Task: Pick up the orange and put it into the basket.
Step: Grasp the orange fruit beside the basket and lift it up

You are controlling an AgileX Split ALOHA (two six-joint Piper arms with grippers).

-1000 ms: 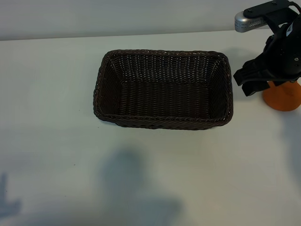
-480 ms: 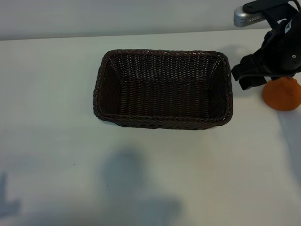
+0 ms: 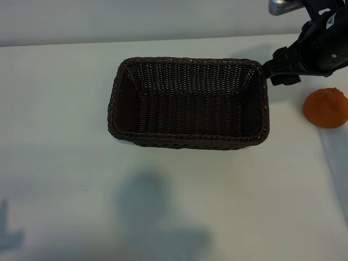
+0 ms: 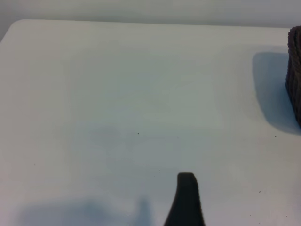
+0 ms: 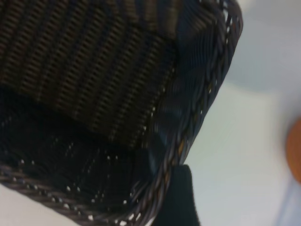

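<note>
Nothing of the task is done yet: the orange [image 3: 325, 108] sits on the white table [image 3: 65, 109], off the basket's right end and clear of it, not touching the rim, and nothing holds it. The basket [image 3: 188, 142] is empty, lying mid-table with its long side across the exterior view. The right gripper [image 3: 278, 69] hangs near the basket's far right corner, up and to the left of the orange, pitched downward; its jaws stand wide apart with nothing between them. In the right wrist view one dark finger [image 5: 176, 197] shows just by the braided rim, and a sliver of the orange shows at the frame edge. The left gripper is out of the exterior view, parked over bare table to the basket's left; its wrist view shows only one fingertip [image 4: 186, 200], jaws spread and empty. Left to do, by judgement: reach the orange, grasp, lift, carry over the rim, release. The orange is small, round, bright orange, matte-skinned, with a bumpy knob on top, far smaller than the basket. The basket is dark-brown wicker, rectangular with rounded corners and sloping sides.
</note>
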